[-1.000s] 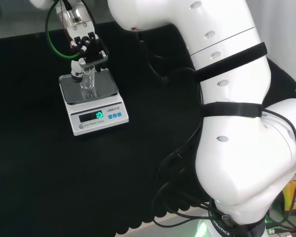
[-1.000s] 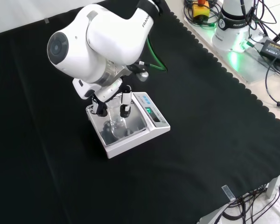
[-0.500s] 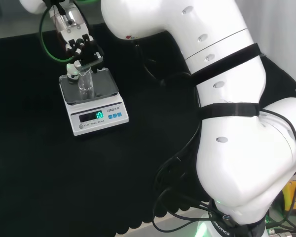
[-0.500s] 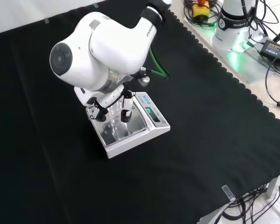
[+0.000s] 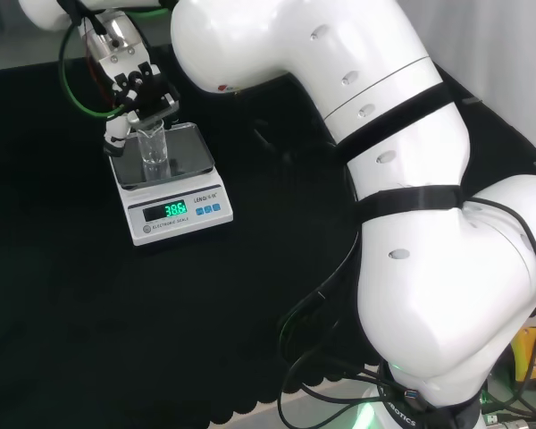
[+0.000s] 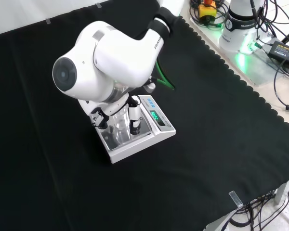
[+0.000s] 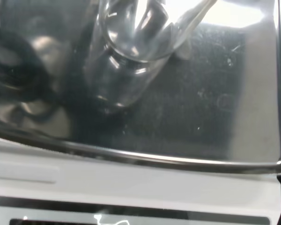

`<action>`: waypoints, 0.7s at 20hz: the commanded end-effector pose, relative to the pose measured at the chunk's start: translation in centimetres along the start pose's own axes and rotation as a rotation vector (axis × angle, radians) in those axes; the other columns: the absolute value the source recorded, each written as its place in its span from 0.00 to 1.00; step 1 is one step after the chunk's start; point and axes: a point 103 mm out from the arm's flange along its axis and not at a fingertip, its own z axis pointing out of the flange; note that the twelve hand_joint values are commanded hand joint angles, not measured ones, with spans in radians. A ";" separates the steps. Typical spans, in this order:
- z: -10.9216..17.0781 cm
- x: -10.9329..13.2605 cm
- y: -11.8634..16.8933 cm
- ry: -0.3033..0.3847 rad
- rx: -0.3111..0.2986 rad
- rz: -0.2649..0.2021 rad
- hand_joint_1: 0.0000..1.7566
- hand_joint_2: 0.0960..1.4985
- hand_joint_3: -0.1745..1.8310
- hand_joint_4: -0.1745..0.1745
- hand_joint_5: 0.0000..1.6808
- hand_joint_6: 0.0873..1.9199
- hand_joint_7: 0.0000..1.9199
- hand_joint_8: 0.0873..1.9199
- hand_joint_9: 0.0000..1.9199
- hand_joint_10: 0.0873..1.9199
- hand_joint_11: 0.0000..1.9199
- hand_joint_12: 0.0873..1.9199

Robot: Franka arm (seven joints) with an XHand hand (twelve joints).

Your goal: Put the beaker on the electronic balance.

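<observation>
Black cloth covers our bench (image 5: 89, 340), and the white balance (image 5: 171, 214) sits on it with its display lit green. On its steel pan (image 7: 215, 117) the clear beaker (image 5: 152, 150) stands upright. We see our hand (image 5: 129, 85) above it, fingers (image 6: 134, 118) spread on either side of the glass; whether they touch it we cannot tell.

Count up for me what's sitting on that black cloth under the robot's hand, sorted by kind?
Clear glass beaker: 1, standing upright on the pan.
White electronic balance with a shiny metal pan: 1.
Black and white robot hand: 1, fingers either side of the beaker.
Total: 3.
</observation>
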 end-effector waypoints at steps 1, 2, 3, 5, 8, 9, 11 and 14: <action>-1.2 -1.3 -1.0 0.007 -0.077 0.040 0.25 0.45 0.02 0.37 0.27 0.41 0.36 0.39 0.52 0.00 0.36 0.62; -1.8 -1.8 -1.4 0.018 -0.099 0.045 0.25 0.45 0.02 0.37 0.27 0.41 0.36 0.39 0.51 0.00 0.36 0.63; -2.3 -2.3 -1.8 0.027 -0.119 0.051 0.25 0.45 0.02 0.37 0.27 0.41 0.36 0.39 0.51 0.00 0.36 0.63; -3.4 -3.5 -2.8 0.048 -0.156 0.059 0.24 0.45 0.02 0.37 0.27 0.41 0.36 0.39 0.51 0.00 0.36 0.63; -4.9 -4.9 -4.3 0.061 -0.207 0.072 0.24 0.45 0.02 0.37 0.27 0.41 0.36 0.39 0.51 0.00 0.36 0.63; -5.3 -5.2 -4.7 0.067 -0.223 0.076 0.24 0.45 0.03 0.37 0.27 0.41 0.36 0.39 0.51 0.00 0.36 0.63; -6.1 -6.1 -5.7 0.079 -0.253 0.085 0.24 0.45 0.03 0.36 0.27 0.40 0.36 0.39 0.51 0.00 0.36 0.63; -6.5 -7.2 -7.4 0.093 -0.278 0.094 0.24 0.45 0.03 0.36 0.27 0.40 0.36 0.39 0.51 0.00 0.37 0.63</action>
